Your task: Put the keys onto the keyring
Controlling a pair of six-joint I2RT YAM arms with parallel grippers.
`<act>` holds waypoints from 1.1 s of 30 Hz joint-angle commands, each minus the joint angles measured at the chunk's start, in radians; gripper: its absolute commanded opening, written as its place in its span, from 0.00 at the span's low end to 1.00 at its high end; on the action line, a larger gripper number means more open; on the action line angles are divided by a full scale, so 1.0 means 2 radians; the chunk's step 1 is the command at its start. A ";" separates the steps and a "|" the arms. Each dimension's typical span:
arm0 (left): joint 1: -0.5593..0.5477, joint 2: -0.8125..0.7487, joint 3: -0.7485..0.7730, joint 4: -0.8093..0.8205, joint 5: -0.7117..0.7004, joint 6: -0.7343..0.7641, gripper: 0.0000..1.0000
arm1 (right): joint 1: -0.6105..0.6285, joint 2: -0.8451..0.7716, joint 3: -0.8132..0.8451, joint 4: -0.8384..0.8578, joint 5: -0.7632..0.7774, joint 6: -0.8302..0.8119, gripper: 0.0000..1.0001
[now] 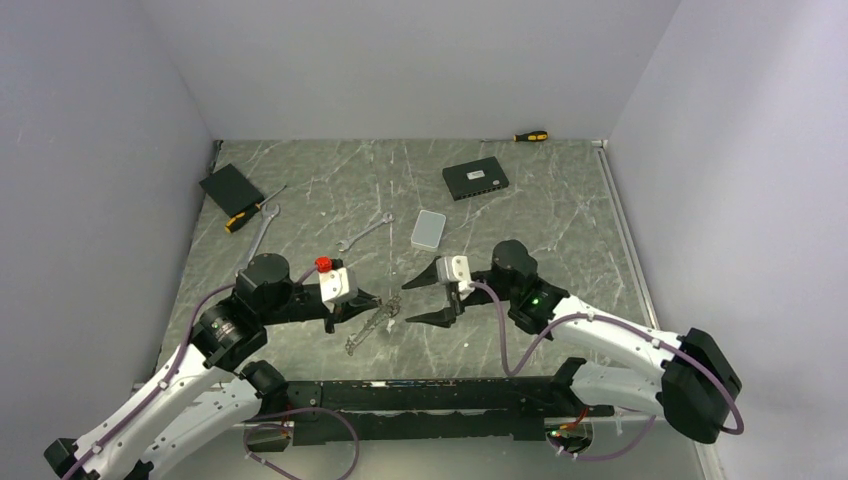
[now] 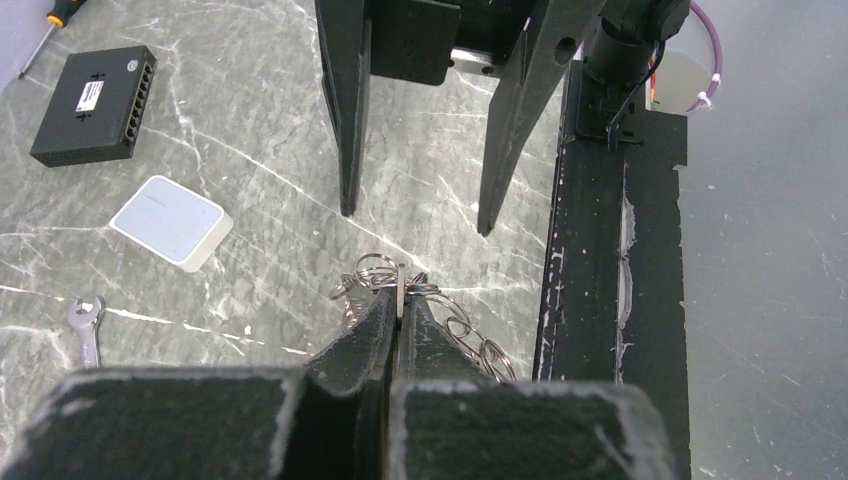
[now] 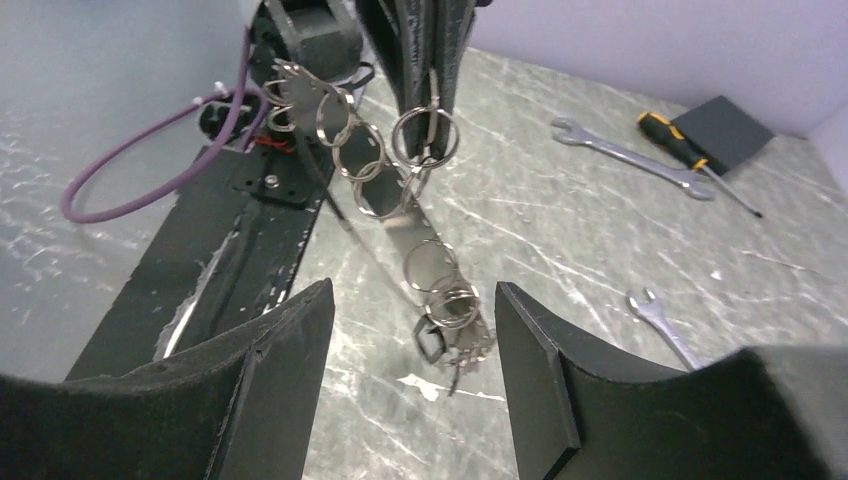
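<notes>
The keyring is a string of linked silver rings, hanging in the air from my left gripper. That gripper is shut on its top, with a thin flat metal edge pinched between the jaws. Small silver keys and a black tag dangle at the low end, just over the table. More rings fan out at the string's other end. My right gripper stands wide open with nothing in it, facing the hanging string from close by. In the top view the string droops between the left gripper and the right gripper.
A white box, a black switch and a small wrench lie behind the grippers. A long wrench, a screwdriver and a black pad sit back left. The black base rail runs along the near edge.
</notes>
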 commanded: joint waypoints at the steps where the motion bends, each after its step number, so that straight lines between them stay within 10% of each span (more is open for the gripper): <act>1: 0.002 -0.004 0.015 0.021 0.000 0.009 0.00 | 0.002 -0.024 -0.015 0.065 0.041 0.016 0.64; 33: 0.002 0.003 0.015 0.018 -0.026 0.009 0.00 | 0.045 0.093 -0.056 0.183 0.129 0.123 0.55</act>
